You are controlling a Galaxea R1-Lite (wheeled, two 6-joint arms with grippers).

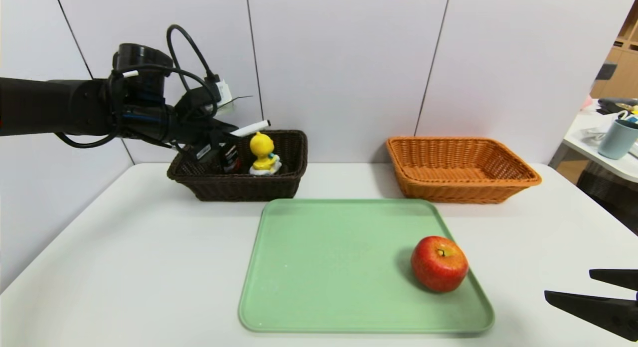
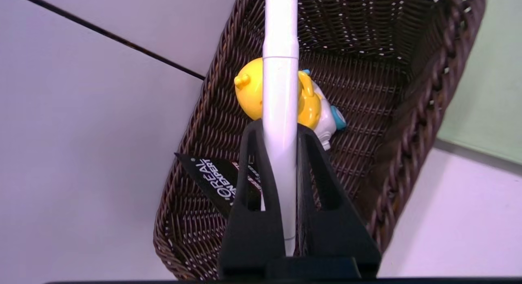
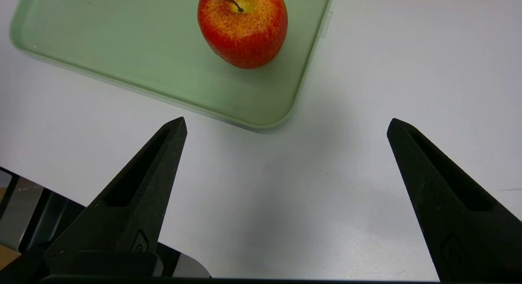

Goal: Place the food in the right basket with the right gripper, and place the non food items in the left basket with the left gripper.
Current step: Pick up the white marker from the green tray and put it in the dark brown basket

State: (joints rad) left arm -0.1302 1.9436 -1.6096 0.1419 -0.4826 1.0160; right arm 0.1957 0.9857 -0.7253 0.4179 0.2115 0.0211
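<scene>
My left gripper (image 1: 227, 135) (image 2: 279, 127) hangs over the dark brown left basket (image 1: 249, 190) (image 2: 412, 125), shut on a white marker (image 1: 250, 128) (image 2: 279, 92) that sticks out past its fingertips. Inside that basket stand the yellow duck toy (image 1: 262, 152) (image 2: 249, 88) and a dark tube (image 1: 230, 158) (image 2: 212, 180). The red apple (image 1: 439, 263) (image 3: 243, 27) sits on the green tray (image 1: 324, 267) (image 3: 122, 51) near its front right corner. My right gripper (image 1: 567, 283) (image 3: 286, 121) is open and empty, high over the table to the right of the tray. The orange right basket (image 1: 461, 190) holds nothing.
The two baskets stand side by side at the back of the white table (image 1: 124, 247), against a pale wall. A side table with a blue cup (image 1: 618, 137) stands beyond the table's right edge.
</scene>
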